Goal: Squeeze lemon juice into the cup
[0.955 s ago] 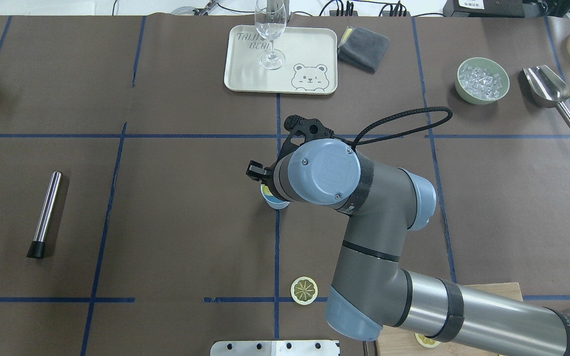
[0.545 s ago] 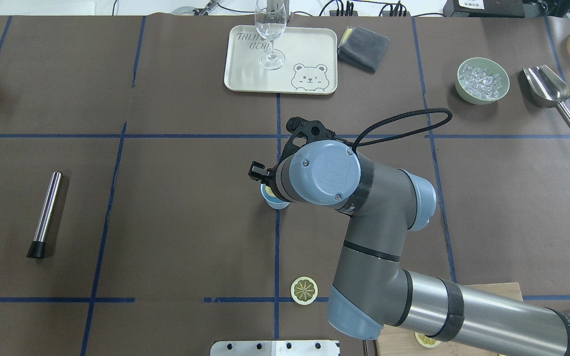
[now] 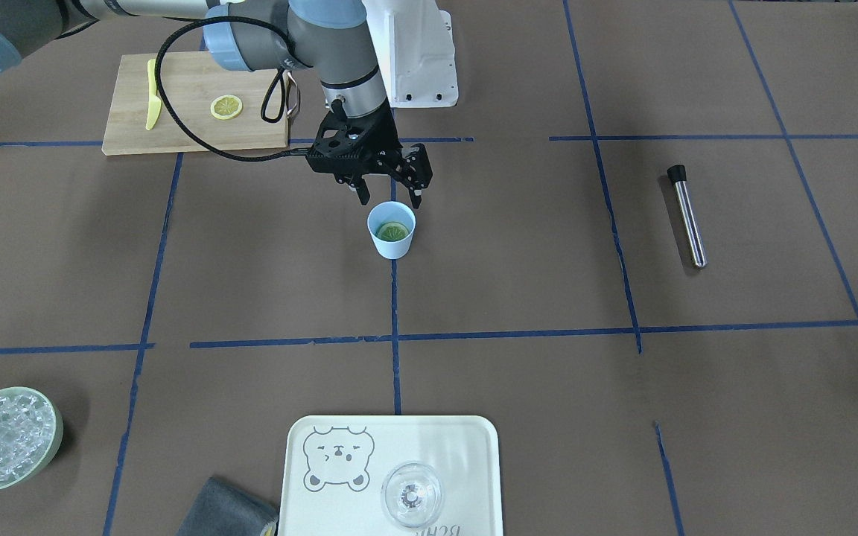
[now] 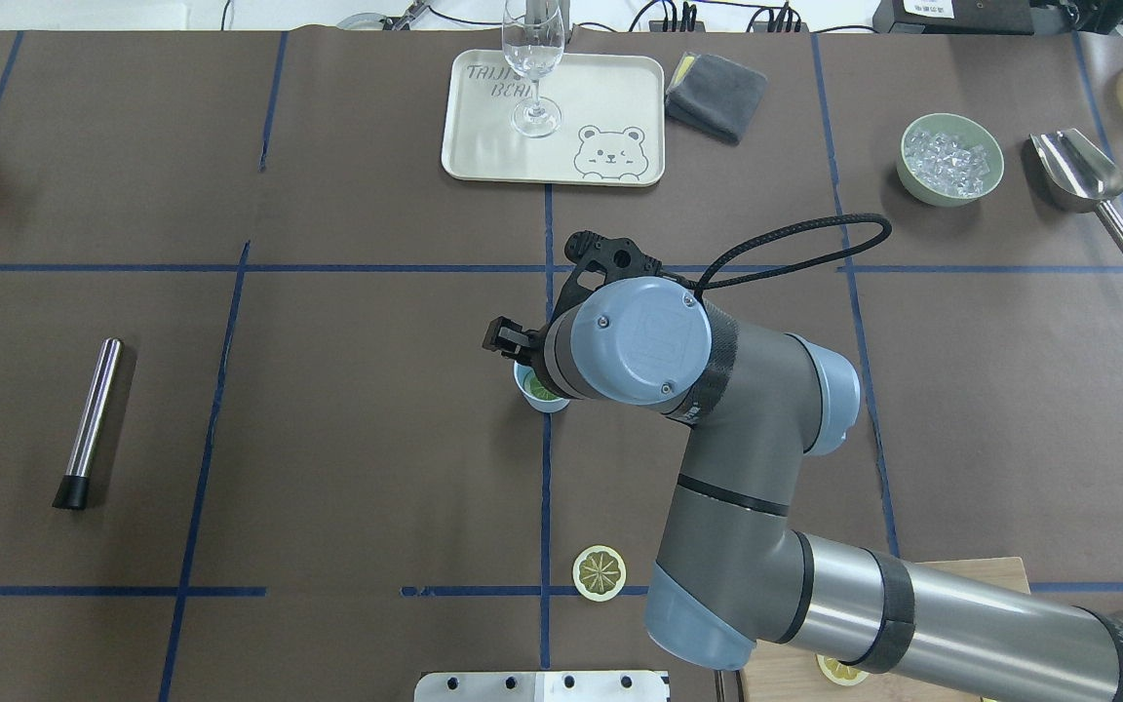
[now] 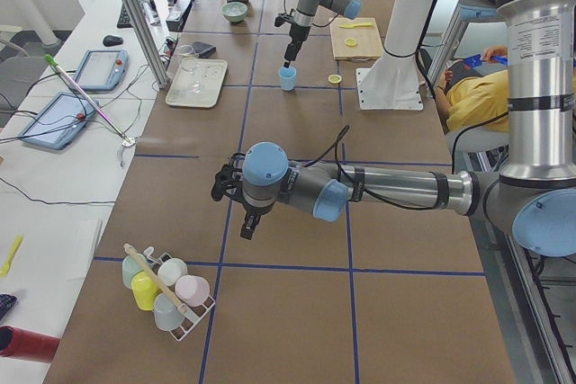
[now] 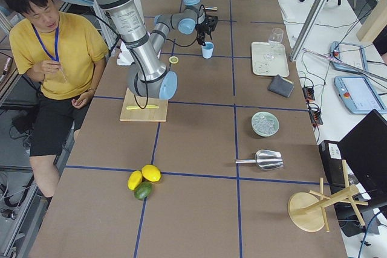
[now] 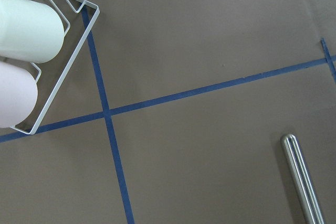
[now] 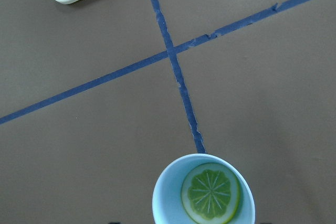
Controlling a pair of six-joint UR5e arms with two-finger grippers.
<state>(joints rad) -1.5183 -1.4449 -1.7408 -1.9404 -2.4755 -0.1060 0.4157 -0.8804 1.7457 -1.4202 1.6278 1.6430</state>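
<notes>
The light-blue cup [image 3: 392, 231] stands on the brown table near its middle. A round lemon slice [image 3: 392, 232] lies inside it, cut face up, and looks greenish. The right wrist view looks straight down on the cup [image 8: 163, 198] and the slice [image 8: 211, 193]. My right gripper [image 3: 389, 199] hangs just above the cup's rim, open and empty. In the overhead view my right wrist hides most of the cup [image 4: 534, 398]. My left gripper [image 5: 225, 184] shows only in the exterior left view, far from the cup; it is open.
A lemon slice [image 4: 600, 572] lies on the table near the robot. A cutting board [image 3: 183, 130] holds another slice [image 3: 226, 107] and a yellow knife [image 3: 151, 95]. A steel muddler [image 3: 688, 216], a tray [image 3: 474, 447] with a clear glass [image 3: 412, 495] and a bowl of ice [image 3: 4, 439] lie around.
The yellow slice held between the right gripper's fingers over the cup has been let go. It now lies in the cup. The right arm has barely moved.
</notes>
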